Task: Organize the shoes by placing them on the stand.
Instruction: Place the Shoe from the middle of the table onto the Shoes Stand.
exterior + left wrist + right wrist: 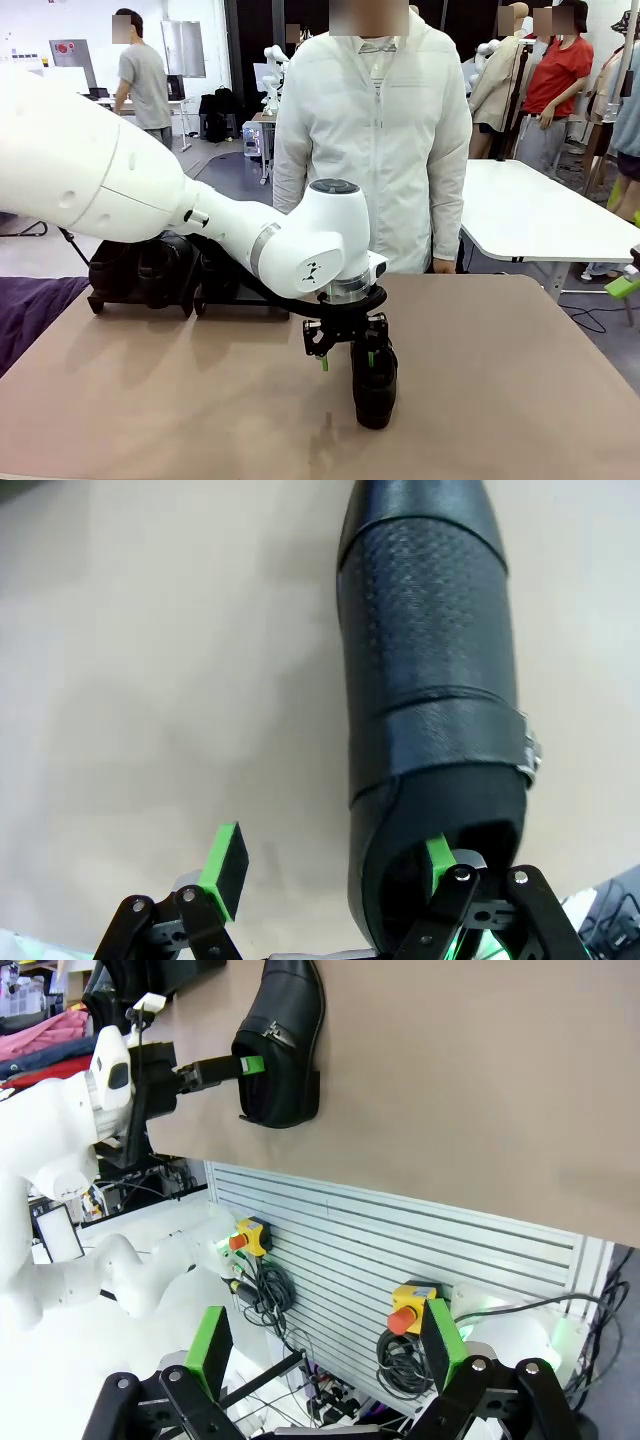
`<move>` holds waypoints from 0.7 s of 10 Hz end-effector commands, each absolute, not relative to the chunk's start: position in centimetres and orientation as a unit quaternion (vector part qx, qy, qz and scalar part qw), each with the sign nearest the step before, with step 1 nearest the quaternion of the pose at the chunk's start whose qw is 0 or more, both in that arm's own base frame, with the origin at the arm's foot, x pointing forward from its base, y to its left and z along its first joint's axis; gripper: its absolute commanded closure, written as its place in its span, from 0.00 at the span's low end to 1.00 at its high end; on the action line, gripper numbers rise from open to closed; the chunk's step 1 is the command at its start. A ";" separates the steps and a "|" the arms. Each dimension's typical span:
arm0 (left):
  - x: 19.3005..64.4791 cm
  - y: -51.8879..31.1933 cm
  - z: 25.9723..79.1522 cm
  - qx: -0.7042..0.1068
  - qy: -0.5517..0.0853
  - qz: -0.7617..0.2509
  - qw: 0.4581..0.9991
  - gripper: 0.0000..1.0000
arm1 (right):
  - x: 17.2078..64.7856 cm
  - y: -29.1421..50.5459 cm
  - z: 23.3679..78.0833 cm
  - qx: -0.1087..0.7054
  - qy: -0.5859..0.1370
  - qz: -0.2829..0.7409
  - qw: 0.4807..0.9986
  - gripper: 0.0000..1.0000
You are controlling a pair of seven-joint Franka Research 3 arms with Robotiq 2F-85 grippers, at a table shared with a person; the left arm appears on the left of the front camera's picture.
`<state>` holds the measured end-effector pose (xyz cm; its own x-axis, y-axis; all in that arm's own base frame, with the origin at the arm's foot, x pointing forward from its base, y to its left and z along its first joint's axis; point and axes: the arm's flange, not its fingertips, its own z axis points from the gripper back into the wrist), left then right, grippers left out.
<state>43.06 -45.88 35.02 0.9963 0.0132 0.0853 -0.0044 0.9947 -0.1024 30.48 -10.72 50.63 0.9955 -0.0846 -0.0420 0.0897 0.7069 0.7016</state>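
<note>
Left end effector (pixel 347 352) spread, one finger inside glossy black leather slip-on shoe (pixel 375 385) standing on tan surface (pixel 500 380); right end effector (pixel 330 1355) spread, empty.

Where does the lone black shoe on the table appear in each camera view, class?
Front view: the shoe stands low, just right of centre, under the left end effector.
Left wrist view: it runs up the right half.
Right wrist view: top, left of centre.
Shared landmark: the tan table.
</note>
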 end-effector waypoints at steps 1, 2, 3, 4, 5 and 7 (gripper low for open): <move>43.3 -46.2 34.7 -0.059 -0.044 0.008 0.997 0.15 | 30.4 -11.2 50.8 0.375 0.002 -0.033 0.926 0.00; 43.4 -46.5 34.6 -0.068 -0.052 0.008 0.996 0.49 | 30.4 -11.2 50.8 0.375 0.002 -0.033 0.926 0.00; 43.3 -46.5 34.6 -0.070 -0.057 0.002 0.996 1.00 | 30.4 -11.2 50.8 0.375 0.002 -0.033 0.926 0.00; 43.2 -46.5 34.7 -0.065 -0.065 0.000 0.996 1.00 | 30.4 -11.2 50.8 0.375 0.002 -0.033 0.926 0.00; 43.1 -46.3 34.7 -0.066 -0.068 -0.002 0.996 1.00 | 30.4 -11.2 50.8 0.375 0.002 -0.033 0.926 0.00; 42.8 -46.3 34.8 -0.068 -0.074 -0.014 0.995 1.00 | 30.4 -11.2 50.8 0.375 0.002 -0.033 0.926 0.00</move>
<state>43.08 -46.86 34.56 0.9928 0.0032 0.1195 0.0132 0.9906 -0.1362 30.48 -10.72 50.63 0.9956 -0.0843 -0.0418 0.0893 0.7069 0.7016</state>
